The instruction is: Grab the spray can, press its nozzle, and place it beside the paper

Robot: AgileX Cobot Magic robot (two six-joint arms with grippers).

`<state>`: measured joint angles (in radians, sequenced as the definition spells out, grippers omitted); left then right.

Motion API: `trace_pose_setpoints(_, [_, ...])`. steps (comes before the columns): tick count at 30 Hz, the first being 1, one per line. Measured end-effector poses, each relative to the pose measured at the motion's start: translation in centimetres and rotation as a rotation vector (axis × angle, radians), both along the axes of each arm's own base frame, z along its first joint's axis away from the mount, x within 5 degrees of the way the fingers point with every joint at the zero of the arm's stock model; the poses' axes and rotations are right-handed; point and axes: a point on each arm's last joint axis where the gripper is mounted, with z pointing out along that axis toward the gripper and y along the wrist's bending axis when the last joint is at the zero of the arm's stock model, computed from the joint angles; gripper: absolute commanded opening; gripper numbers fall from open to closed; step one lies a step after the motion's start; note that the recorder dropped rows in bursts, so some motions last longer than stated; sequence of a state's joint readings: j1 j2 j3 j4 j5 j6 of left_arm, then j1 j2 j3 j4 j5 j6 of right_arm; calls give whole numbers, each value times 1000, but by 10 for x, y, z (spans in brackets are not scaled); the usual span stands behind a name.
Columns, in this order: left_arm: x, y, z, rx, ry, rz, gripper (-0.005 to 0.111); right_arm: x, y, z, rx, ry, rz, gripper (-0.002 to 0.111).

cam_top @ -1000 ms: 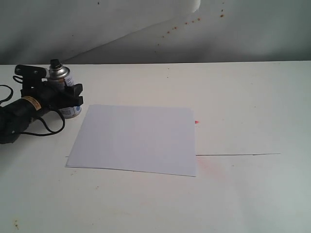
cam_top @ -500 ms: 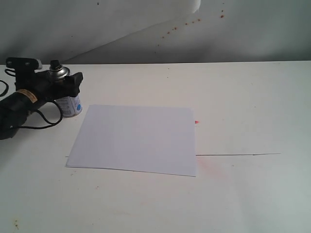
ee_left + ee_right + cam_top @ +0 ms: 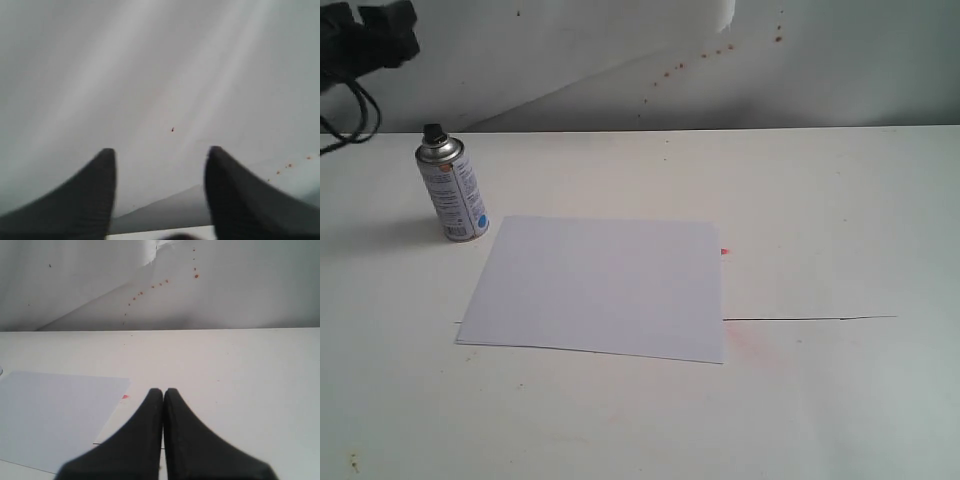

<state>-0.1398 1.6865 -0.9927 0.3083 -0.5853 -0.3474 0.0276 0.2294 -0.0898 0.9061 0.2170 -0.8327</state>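
Observation:
The silver spray can point(image 3: 453, 190) stands upright on the white table, just off the far left corner of the paper point(image 3: 600, 285). Its black nozzle point(image 3: 433, 132) tops the dome. The paper point(image 3: 55, 415) lies flat in the table's middle. My left gripper point(image 3: 380, 30) hangs high at the upper left, well above the can. In the left wrist view the left gripper point(image 3: 160, 155) is open, with only the grey wall between its fingers. My right gripper point(image 3: 163, 392) is shut and empty, high over the table to the right of the paper. It is out of the exterior view.
A small red mark point(image 3: 725, 251) sits on the table by the paper's right edge, and a thin dark line point(image 3: 810, 319) runs rightward from the paper. The grey back wall carries brown specks point(image 3: 720, 45). A black cable point(image 3: 360, 105) hangs from the left arm.
The left gripper let go of the can and rose steeply to the upper left. The can stays standing beside the paper. The paper has not moved.

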Motion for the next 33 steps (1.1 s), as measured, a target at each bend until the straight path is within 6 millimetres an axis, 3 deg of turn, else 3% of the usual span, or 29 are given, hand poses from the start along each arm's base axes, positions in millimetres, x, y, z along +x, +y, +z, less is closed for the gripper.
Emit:
trace_pose_setpoints(1, [-7, 3, 13, 10, 14, 17, 1, 0, 0, 0, 0, 0, 0, 0])
trace_pose_setpoints(6, [-53, 19, 61, 67, 125, 116, 0, 0, 0, 0, 0, 0, 0, 0])
trace_pose_setpoints(11, [-89, 24, 78, 0, 80, 124, 0, 0, 0, 0, 0, 0, 0, 0])
trace_pose_setpoints(17, [-123, 29, 83, -98, 62, 129, 0, 0, 0, 0, 0, 0, 0, 0])
trace_pose_setpoints(24, [-142, 31, 95, -113, 11, 128, 0, 0, 0, 0, 0, 0, 0, 0])
trace_pose_setpoints(33, [-143, 32, 96, -111, 7, 129, 0, 0, 0, 0, 0, 0, 0, 0])
